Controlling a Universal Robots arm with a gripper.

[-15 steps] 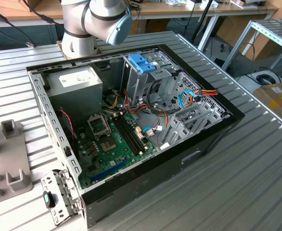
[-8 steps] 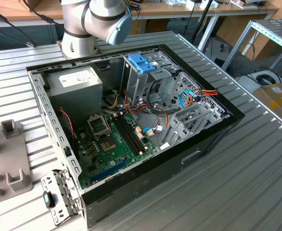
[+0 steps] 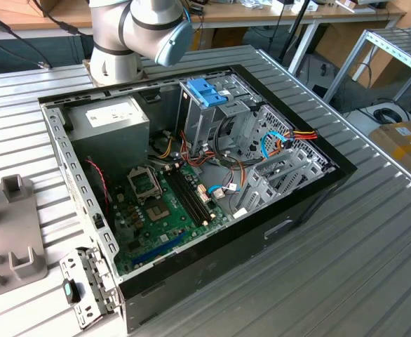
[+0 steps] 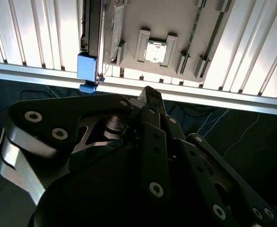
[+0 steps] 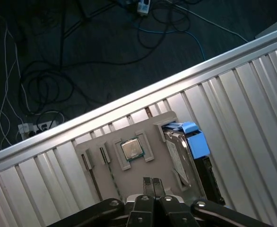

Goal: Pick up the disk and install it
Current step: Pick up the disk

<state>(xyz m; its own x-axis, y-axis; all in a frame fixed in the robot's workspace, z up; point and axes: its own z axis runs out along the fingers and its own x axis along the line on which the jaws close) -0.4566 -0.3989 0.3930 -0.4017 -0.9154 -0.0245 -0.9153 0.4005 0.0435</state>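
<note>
A ribbed metal counter [image 5: 252, 94] carries the work. In both wrist views the gripper [image 5: 151, 182] [image 4: 150, 94] has its fingers pressed together and holds nothing. It hangs over the near side of a grey tray [image 5: 134, 177].

Just past it a chip [image 5: 131, 149] lies flat in a square seat in the tray. Beside the chip, the disk [image 5: 178, 158] [image 4: 92, 28] stands on its long edge in the tray, apart from the gripper. Its long axis runs along the counter's ribs. The blue carrier [image 5: 195, 142] [image 4: 86, 66] end points at the counter's edge, and the pale labelled face is turned toward the chip. I cannot read that print. Beyond the edge is a dark floor [image 5: 58, 28] strewn with cables [image 5: 82, 61].

In the exterior view an open computer case [image 3: 212, 260] lies on the counter. Inside, a power supply [image 3: 114, 119] bears a white label whose print I cannot make out. The arm [image 3: 135, 28] stands behind the case.
</note>
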